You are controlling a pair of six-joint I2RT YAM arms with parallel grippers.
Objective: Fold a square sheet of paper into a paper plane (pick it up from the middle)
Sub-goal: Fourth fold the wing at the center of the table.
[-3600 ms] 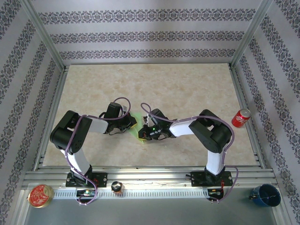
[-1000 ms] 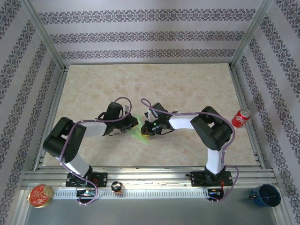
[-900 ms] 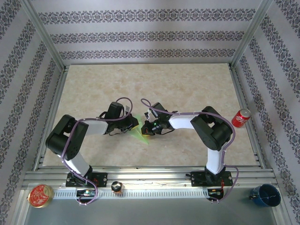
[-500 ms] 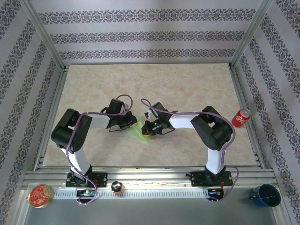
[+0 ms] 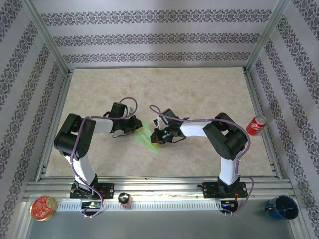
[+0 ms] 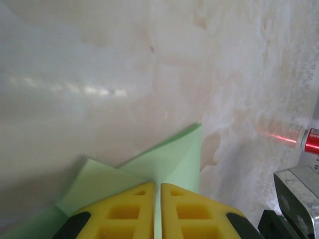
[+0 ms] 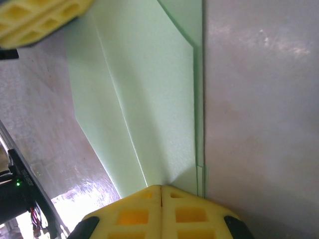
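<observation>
Overhead, the folded paper [image 5: 147, 143] lies on the bench [image 5: 199, 89] between the left gripper [image 5: 136, 127] and the right gripper [image 5: 156, 136], tapering toward the near edge. Left wrist: jaws a thin slit apart, tips over the paper's flaps; whether they pinch it cannot be told. Right wrist: jaws fully together at the paper's narrow end, a crease running away from them.

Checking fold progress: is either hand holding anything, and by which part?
Right hand shut at the narrow end of the folded green paper, left hand at a flap; gripped or pressed, unclear.
</observation>
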